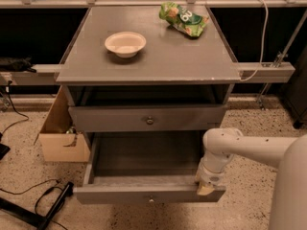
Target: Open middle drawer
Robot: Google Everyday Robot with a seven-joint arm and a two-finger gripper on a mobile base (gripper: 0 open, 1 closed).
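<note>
One bent arm sets the gripper (206,189) on the pulled-out middle drawer's (120,194) right front corner; I cannot tell its grip.

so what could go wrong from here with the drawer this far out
1. The middle drawer is already far out of the cabinet; a further pull might tip it off its runners.
2. The gripper sits at the right end of the drawer front, not at the knob; force there could skew the drawer and jam it.
</note>
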